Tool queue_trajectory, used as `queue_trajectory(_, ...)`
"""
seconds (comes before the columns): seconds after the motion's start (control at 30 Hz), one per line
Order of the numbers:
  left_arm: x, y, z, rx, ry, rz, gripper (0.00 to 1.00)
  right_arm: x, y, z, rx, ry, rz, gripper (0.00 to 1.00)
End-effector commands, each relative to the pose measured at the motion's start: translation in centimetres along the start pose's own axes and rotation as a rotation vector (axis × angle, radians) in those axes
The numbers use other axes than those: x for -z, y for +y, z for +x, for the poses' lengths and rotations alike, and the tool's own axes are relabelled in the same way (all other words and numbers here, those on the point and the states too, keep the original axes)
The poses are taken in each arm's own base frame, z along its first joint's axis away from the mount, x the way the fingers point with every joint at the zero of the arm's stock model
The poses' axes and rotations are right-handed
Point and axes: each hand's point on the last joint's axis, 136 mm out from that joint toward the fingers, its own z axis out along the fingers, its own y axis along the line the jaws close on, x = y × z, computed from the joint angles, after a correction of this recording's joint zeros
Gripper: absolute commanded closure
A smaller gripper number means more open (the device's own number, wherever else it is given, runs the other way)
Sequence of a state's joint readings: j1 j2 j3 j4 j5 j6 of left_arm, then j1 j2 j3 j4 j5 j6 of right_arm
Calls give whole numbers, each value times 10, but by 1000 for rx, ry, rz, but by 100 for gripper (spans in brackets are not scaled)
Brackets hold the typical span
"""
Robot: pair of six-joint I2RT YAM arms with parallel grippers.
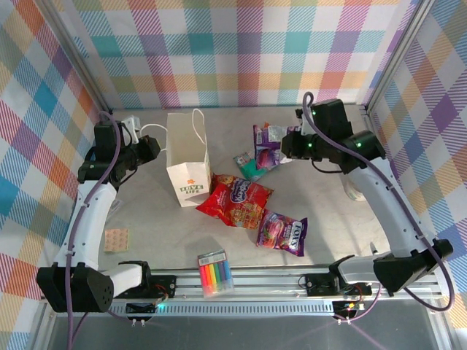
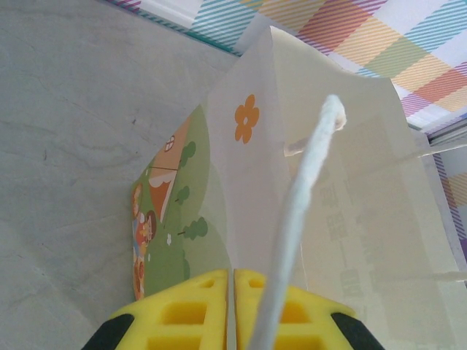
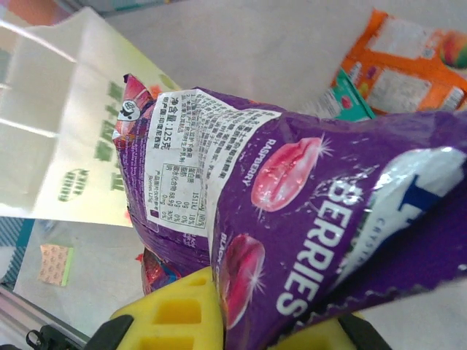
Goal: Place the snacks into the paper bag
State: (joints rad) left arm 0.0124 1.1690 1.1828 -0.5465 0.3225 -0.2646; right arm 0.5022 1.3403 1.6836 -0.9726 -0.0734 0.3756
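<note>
One purple packet (image 3: 292, 211) hung pinched in the right gripper (image 3: 244, 321); floppy, it could've snagged the paper bag (image 1: 188, 175) handle the left gripper (image 2: 232, 306) clamped and tipped the bag.

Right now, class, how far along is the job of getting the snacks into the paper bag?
Done: nothing yet; all five packets are outside the paper bag. In hand: the left end effector pinches the bag's handle, and the right end effector grips one purple packet. Left: that packet plus the red packet, second purple packet, teal packet and orange packet.
</note>
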Motion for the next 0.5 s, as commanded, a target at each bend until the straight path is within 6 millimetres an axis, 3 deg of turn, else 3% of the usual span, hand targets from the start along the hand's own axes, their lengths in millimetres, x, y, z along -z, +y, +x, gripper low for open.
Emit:
queue_trajectory(0.0, 3, 2, -1, -13, -9, 4, 89, 12, 20, -15, 87, -50, -15, 90)
queue_trajectory(0.47, 10, -1, -3, -12, -27, 10, 89, 9, 105, -33, 291, -77, -171, 89)
